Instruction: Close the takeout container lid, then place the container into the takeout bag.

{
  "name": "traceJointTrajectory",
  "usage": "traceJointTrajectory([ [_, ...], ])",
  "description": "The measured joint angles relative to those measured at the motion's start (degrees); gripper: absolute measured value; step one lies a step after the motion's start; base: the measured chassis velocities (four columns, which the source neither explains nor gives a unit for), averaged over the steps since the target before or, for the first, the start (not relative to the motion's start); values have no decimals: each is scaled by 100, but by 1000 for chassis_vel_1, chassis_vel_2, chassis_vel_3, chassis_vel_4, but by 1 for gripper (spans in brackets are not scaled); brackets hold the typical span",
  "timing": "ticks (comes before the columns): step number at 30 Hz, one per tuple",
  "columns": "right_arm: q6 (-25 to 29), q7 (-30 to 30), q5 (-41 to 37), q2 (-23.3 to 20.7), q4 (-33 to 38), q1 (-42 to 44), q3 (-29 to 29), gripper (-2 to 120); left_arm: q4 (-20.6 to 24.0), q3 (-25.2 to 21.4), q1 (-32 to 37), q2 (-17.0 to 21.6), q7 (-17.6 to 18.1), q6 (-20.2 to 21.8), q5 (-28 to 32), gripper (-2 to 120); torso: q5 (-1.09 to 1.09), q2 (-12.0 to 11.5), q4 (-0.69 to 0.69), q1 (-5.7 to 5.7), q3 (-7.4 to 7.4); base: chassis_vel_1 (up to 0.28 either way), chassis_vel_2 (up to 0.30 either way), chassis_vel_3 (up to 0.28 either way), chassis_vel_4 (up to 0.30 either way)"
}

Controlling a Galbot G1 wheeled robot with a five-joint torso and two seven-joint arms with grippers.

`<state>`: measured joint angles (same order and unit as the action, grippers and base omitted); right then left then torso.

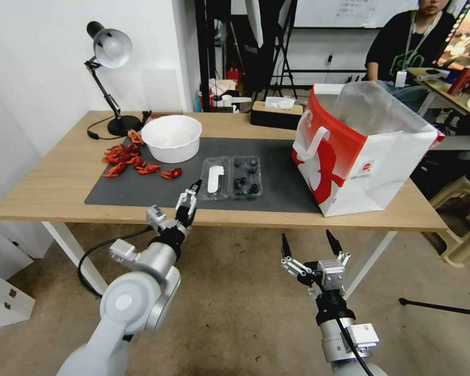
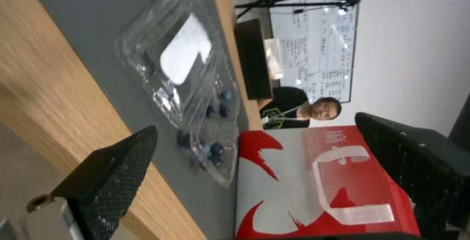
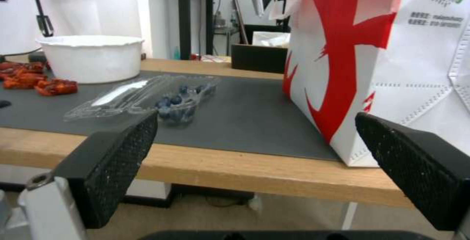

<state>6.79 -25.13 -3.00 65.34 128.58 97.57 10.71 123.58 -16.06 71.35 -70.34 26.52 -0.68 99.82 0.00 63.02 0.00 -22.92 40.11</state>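
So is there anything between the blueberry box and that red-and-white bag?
No. In the head view, only bare dark grey mat separates the open clear plastic clamshell from the red-and-white paper bag.

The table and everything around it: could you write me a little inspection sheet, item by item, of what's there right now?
Surface: wooden table with a dark mat.
Job's things: takeout container lies open on the mat, blueberries in one half; its lid lies flat beside it, label up. Takeout bag stands open on the robot's right side of the table.
Clutter: white bowl, red dried pieces, desk lamp, tissue box.
Grippers: left gripper open, at the table's near edge by the lid; right gripper open, in front of the table's edge, holding nothing.
Cables: lamp cord on the table; black cable by the left arm.
Surroundings: a seated person behind the bag, a plastic stool.
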Motion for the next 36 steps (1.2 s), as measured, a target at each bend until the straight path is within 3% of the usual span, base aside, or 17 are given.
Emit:
traceJointTrajectory([
  [17, -5, -13, 11, 93, -4, 25, 190, 100, -755, 313, -1127, -437, 979, 47, 545, 100, 0, 0, 0, 0, 0, 0, 0, 0, 0],
  [36, -17, -27, -2, 152, -24, -12, 241, 100, -1465, 448, -1614, -595, 1043, 25, 480, 100, 0, 0, 0, 0, 0, 0, 0, 0, 0],
])
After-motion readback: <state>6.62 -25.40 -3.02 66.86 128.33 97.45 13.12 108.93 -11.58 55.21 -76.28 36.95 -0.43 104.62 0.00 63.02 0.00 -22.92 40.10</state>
